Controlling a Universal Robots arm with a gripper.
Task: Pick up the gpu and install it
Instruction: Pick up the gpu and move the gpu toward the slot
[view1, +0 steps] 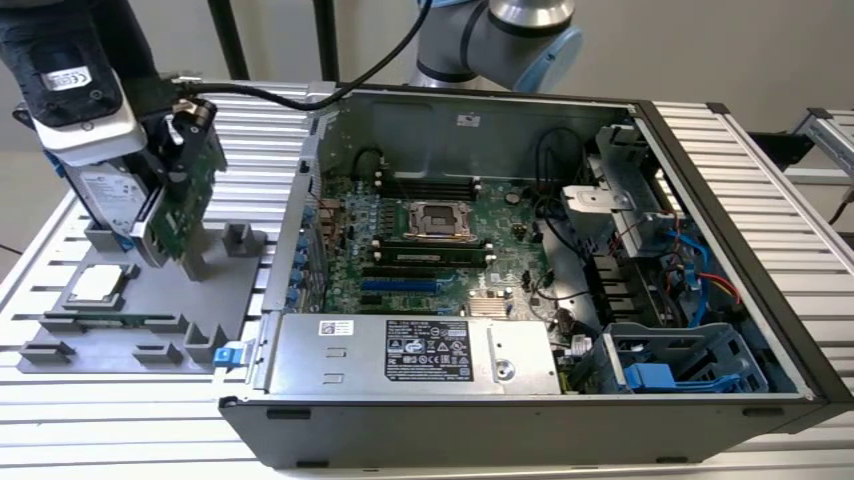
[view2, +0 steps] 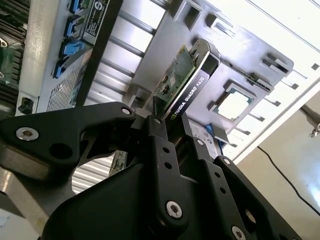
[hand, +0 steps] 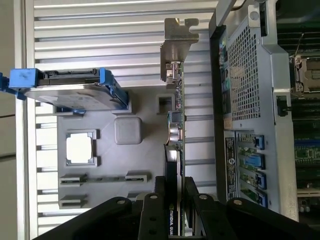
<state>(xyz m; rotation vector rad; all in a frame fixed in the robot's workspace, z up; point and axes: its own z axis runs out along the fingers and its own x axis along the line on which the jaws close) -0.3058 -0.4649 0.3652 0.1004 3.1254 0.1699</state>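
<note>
Gripper (hand: 175, 186) is clamped on the gpu's upper edge, near the middle. Card is on edge, its long axis running crosswise under the gripper, silver bracket (hand: 177, 42) at one end. It sits at the grey tray's (hand: 145, 150) case-side edge, just beside the hard drive (view1: 107, 195); can't tell if it's clear of its slot. Open case (view1: 727, 215) lies to the exterior view's right, motherboard (view1: 427, 250) well apart.

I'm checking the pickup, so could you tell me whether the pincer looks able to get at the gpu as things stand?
Probably yes: the pincer looks closed on the gpu, which stands on edge over the grey tray.
</note>
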